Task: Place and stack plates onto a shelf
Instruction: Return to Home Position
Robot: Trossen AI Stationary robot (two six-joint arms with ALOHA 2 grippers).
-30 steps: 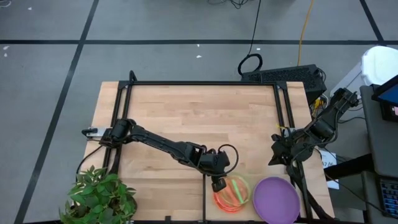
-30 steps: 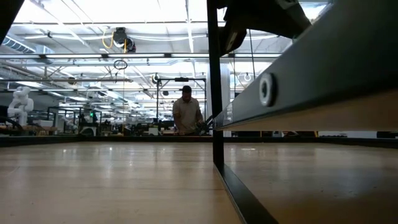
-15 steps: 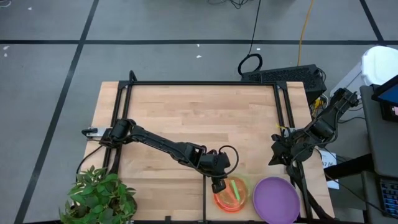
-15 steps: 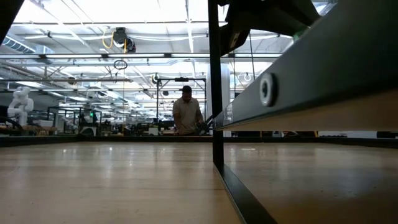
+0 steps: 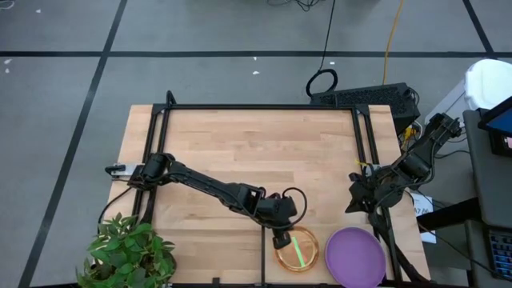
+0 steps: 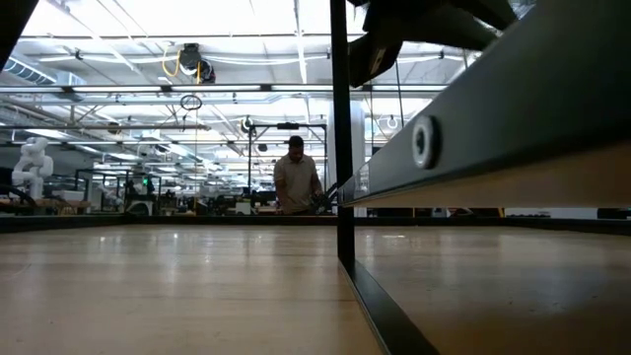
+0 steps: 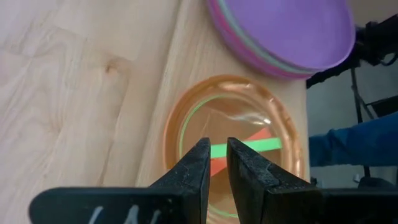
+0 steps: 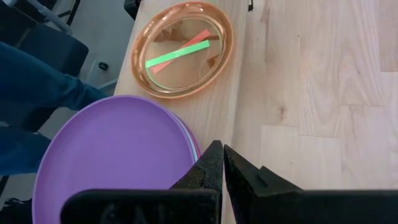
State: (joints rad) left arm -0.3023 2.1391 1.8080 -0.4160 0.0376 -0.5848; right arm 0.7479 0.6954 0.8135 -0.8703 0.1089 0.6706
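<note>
Left gripper (image 7: 213, 163), jaws nearly clenched and empty, hovers above round translucent orange plate (image 7: 233, 146) beside opaque purple plates (image 7: 283, 31).

Light was even and diffuse in the high view, with soft, faint shadows under the left gripper (image 5: 282, 238) and the tabletop (image 5: 240, 152) evenly bright. In the low view, ceiling lights (image 6: 148, 20) far beyond the gripper blew out to white glare, and the near black bar (image 6: 340, 138) was a dark silhouette; the wood close to the lens was blurred. In the left wrist view, the fingers (image 7: 198, 168) were soft, and the orange plate (image 7: 233, 143) just beyond them carried small glints.
</note>
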